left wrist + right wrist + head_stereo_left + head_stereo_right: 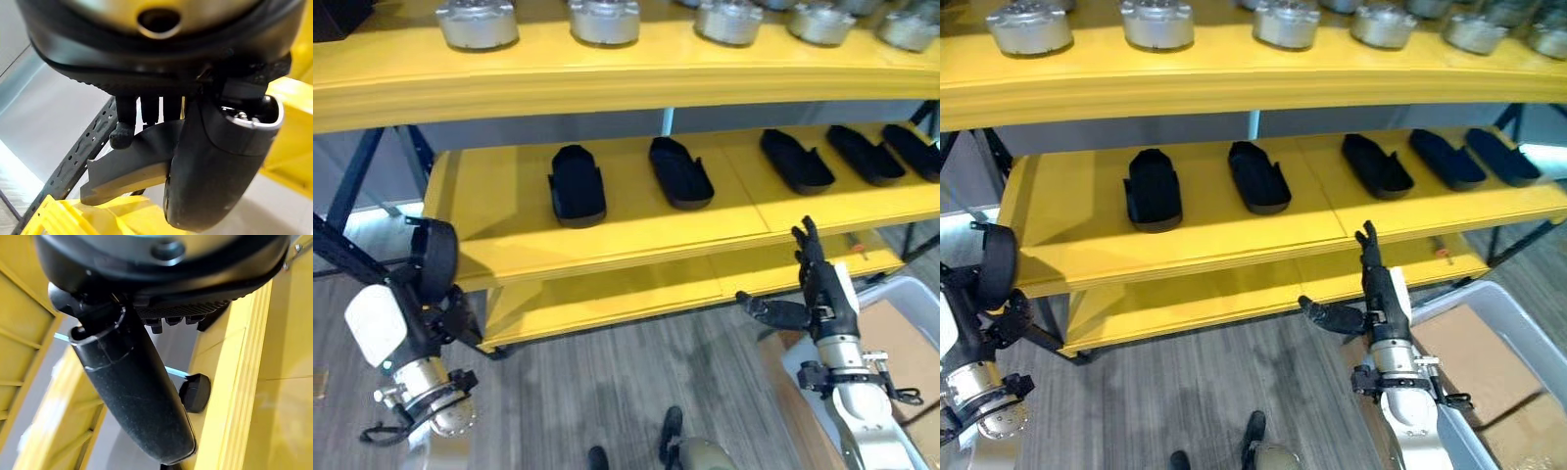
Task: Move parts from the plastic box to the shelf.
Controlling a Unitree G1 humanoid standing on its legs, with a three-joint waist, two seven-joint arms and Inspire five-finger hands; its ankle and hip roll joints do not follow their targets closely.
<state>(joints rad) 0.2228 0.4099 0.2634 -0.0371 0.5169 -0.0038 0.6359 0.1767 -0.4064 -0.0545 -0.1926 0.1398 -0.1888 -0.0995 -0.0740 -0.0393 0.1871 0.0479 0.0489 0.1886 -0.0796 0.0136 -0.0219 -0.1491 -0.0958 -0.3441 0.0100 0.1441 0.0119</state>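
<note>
A long yellow metal shelf point(607, 245) with three levels is seen ahead. Five black plastic boat-shaped parts are laid in a row on the middle level: one point(577, 184) at the left, a second point(680, 172) beside it, and three more point(796, 161) point(865, 154) point(912, 149) toward the right, each a little apart from the next. Round silver metal parts point(478, 23) are lined up on the top level. The left hand point(450, 313) is held low at the left, just in front of the shelf's left end, and another black plastic boat-shaped part point(436, 257) is gripped in it, standing upright; in the left wrist view the fingers point(122, 132) are curled round this part point(127, 166). The right hand point(822, 284) is raised in front of the edge of the middle level, with its fingers straight up, its thumb point(773, 311) stuck out to the side, and nothing held in it. A grey plastic box point(901, 294) is seen at the lower right on the grey wooden floor point(587, 401), and flat brown cardboard point(1469, 343) is lying inside it.
</note>
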